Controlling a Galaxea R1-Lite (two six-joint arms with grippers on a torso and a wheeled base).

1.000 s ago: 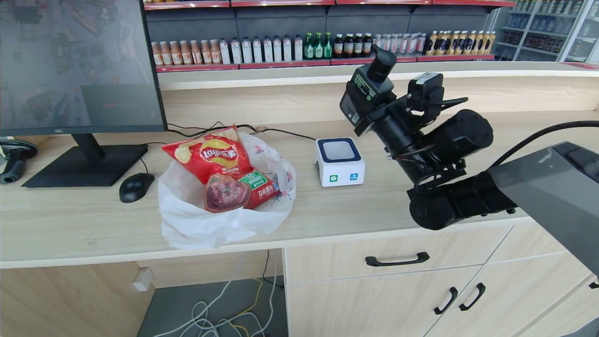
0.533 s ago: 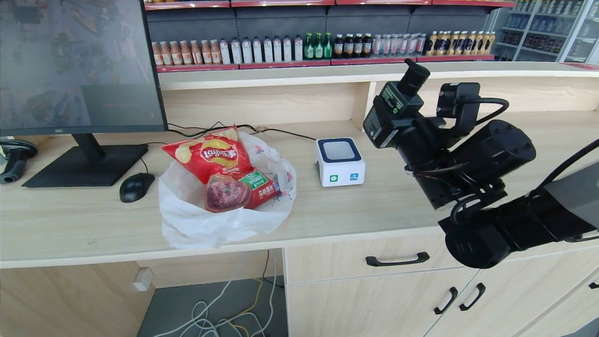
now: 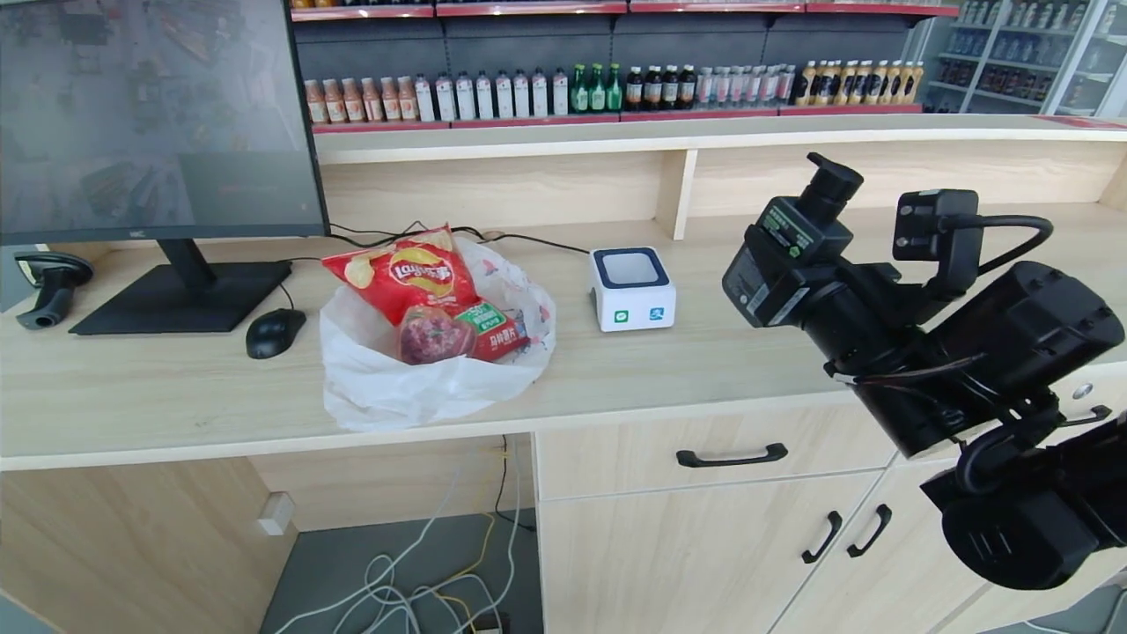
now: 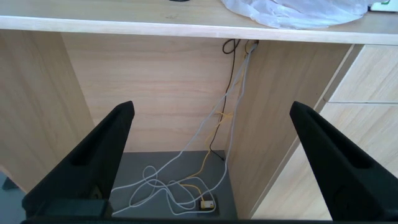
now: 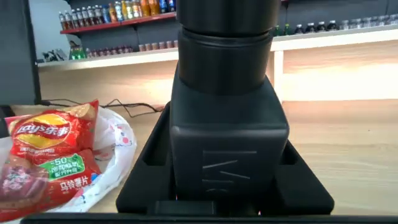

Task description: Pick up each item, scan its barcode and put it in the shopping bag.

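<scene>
A white plastic shopping bag (image 3: 414, 396) lies open on the wooden counter (image 3: 158, 396). In it are a red chips bag (image 3: 409, 277), a red and green packet (image 3: 497, 333) and a round dark-red packet (image 3: 431, 336). A white box scanner (image 3: 629, 286) stands just right of the bag. My right gripper (image 3: 806, 264) hovers right of the box scanner, above the counter, shut on a black handheld scanner (image 5: 227, 137). The right wrist view has the chips bag (image 5: 50, 134) beyond it. My left gripper (image 4: 211, 168) hangs open below the counter, with the bag's edge (image 4: 298, 12) above it.
A monitor (image 3: 158, 123), a black mouse (image 3: 275, 332) and a second handheld scanner (image 3: 53, 282) stand left of the bag. Drawers and doors (image 3: 731, 455) are under the counter on the right. Loose cables (image 3: 414, 590) lie on the floor in the open bay. Bottle shelves (image 3: 616, 88) are behind.
The head camera has shifted, so the whole scene sits slightly differently. My right arm with the black scanner has drawn back from the white box scanner toward the right and lower.
</scene>
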